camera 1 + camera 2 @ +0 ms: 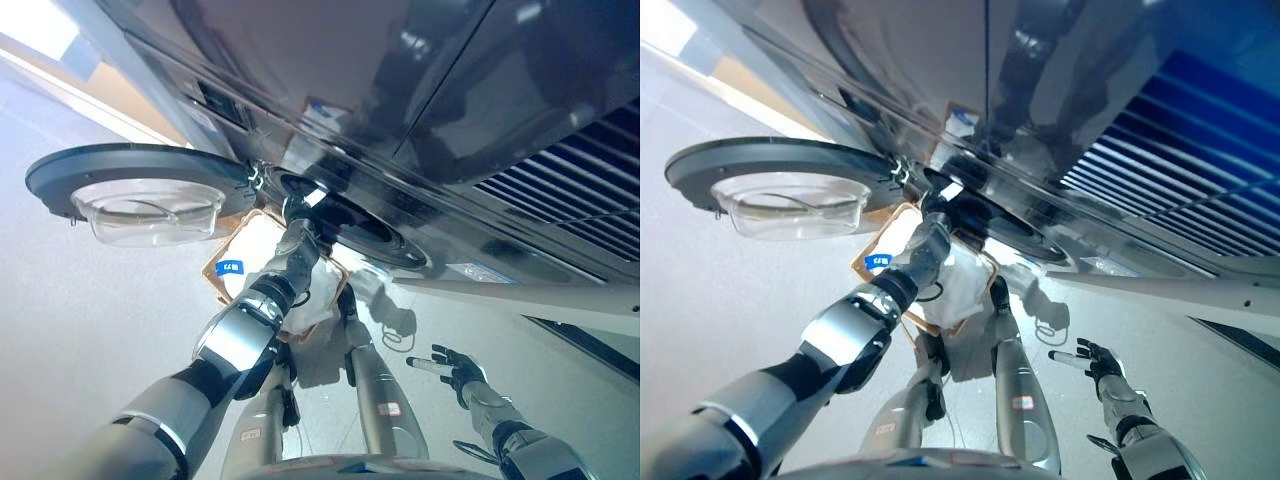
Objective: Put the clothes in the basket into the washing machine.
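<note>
The dark grey washing machine (420,90) fills the top of the view, and its round door (140,190) with a clear glass bowl hangs open to the left. My left arm stretches up to the drum opening (375,232). My left hand (298,210) is at the opening's left rim, its fingers lost in the dark there. Below the arm stands the orange-rimmed basket (213,283) with white clothes (305,308) in it. My right hand (457,368) hovers low at the right with fingers spread, holding nothing, apart from the machine and the basket.
A louvred grey panel (570,190) lies to the right of the drum opening. Pale floor (90,320) spreads to the left of the basket and under the open door.
</note>
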Motion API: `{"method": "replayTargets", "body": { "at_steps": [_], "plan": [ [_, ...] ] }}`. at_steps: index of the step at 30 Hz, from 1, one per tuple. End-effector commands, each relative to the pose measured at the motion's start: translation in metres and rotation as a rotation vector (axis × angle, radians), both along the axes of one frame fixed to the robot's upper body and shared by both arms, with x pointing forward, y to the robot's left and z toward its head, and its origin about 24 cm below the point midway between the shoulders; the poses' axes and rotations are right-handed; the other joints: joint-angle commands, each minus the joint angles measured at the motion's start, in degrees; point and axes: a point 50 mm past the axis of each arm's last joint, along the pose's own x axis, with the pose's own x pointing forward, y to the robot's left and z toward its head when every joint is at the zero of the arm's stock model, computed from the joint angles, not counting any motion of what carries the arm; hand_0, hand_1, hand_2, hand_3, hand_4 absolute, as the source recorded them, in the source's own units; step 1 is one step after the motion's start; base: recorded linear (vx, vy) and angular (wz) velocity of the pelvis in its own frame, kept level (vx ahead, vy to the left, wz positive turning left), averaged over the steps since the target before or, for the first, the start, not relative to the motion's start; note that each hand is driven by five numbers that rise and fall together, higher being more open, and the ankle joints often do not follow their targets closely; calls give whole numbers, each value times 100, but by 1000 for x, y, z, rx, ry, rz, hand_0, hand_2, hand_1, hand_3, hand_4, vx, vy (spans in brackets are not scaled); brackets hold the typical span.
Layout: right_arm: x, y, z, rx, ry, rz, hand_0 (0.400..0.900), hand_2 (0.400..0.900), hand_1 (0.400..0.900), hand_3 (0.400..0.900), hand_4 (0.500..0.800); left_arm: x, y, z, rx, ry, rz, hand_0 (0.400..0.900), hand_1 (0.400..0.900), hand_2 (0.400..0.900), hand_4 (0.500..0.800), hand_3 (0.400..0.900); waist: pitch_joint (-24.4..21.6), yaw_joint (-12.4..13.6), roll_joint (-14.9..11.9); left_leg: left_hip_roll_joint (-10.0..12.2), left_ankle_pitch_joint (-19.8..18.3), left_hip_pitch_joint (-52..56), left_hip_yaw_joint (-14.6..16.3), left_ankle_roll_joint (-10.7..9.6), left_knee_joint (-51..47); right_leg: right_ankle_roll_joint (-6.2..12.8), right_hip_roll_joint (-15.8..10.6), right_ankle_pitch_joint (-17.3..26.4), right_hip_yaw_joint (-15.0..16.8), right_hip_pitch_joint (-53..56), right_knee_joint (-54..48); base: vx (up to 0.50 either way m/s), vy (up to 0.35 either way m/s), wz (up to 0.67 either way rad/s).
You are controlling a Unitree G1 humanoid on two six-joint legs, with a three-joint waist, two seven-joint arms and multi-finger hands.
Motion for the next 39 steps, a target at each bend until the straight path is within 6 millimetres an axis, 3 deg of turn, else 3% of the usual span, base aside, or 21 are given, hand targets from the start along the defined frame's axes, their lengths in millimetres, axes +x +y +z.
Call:
{"method": "replayTargets", "body": {
  "at_steps": [1,4,7,11,14,20,24,25,26,27,28,32,39],
  "plan": [
    [-28,-28,-1,-61,50,-102,900,900,900,900,800,30,-8,125,-168,-385,51,400,400,400,500,400,-181,-136,149,126,255,-212,-287,-126,-347,85,392,-491,-421,668,-114,47,-15,-20],
    [-25,-23,-2,-51,34,-99,900,900,900,900,800,31,-6,138,-156,-431,56,400,400,400,500,400,-203,-183,104,172,307,-211,-251,-141,-426,89,426,-462,-396,642,-155,34,-21,-13],
    [-25,-22,-2,-32,19,-117,900,900,900,900,800,29,-9,158,-288,-510,39,400,400,400,500,400,-220,-246,48,256,419,-245,-268,-205,-570,84,463,-458,-433,563,-204,44,-45,1],
    [-30,-18,-5,-22,26,-115,900,900,900,900,800,27,-18,156,-208,-515,-1,400,400,400,500,400,-209,-297,41,309,501,-349,-359,-257,-620,61,478,-479,-489,433,-191,25,-29,6],
    [-16,-15,-1,-25,-12,-116,900,900,900,900,800,29,-19,166,-153,-525,0,400,400,400,500,400,-118,-327,46,331,556,-461,-385,-274,-620,29,492,-524,-493,210,-39,3,-15,5],
    [-9,-2,-1,6,-61,-120,900,900,900,900,800,39,22,197,-129,-589,92,400,400,400,500,400,-79,-477,-81,451,571,-792,-312,-326,-620,29,588,-534,-419,-193,90,9,-17,-23],
    [-21,-6,-5,7,-42,-154,900,900,900,900,800,36,17,201,-225,-626,71,400,400,400,500,400,-106,-493,-78,498,601,-878,-358,-350,-620,2,605,-599,-395,-348,212,74,-36,2],
    [-23,-7,-5,7,-40,-154,900,900,900,900,800,35,14,199,-239,-633,58,400,400,400,500,400,-146,-488,-48,500,463,-834,-439,-382,-620,28,626,-742,-359,-311,229,28,-27,12],
    [-25,-7,-6,12,-34,-157,900,900,900,900,800,35,12,198,-254,-636,43,400,400,400,500,400,-113,-510,-67,489,605,-898,-379,-367,-620,-9,608,-626,-401,-385,254,29,-29,10],
    [-25,-10,-5,8,-33,-163,900,900,900,900,800,34,10,195,-286,-635,30,576,576,576,606,576,-116,-509,-61,483,589,-901,-394,-374,-620,-9,604,-638,-413,-388,257,-86,-33,6],
    [-27,-10,-6,6,-31,-161,900,900,900,900,800,34,9,192,-292,-634,26,900,900,900,800,900,-119,-508,-53,468,588,-912,-403,-375,-620,-8,605,-623,-410,-400,245,22,-20,3],
    [-26,-12,-5,16,-34,-167,900,900,900,900,800,30,-3,176,-409,-621,-33,900,900,900,800,900,-145,-476,-32,450,565,-893,-439,-377,-620,-20,610,-652,-432,-378,239,10,-11,2],
    [-37,-22,-6,2,3,-181,900,900,900,900,800,28,-2,145,-516,-573,-26,900,900,900,800,900,-280,-418,47,420,480,-753,-470,-385,-620,-35,622,-683,-454,-257,219,3,0,1]
  ]
}}
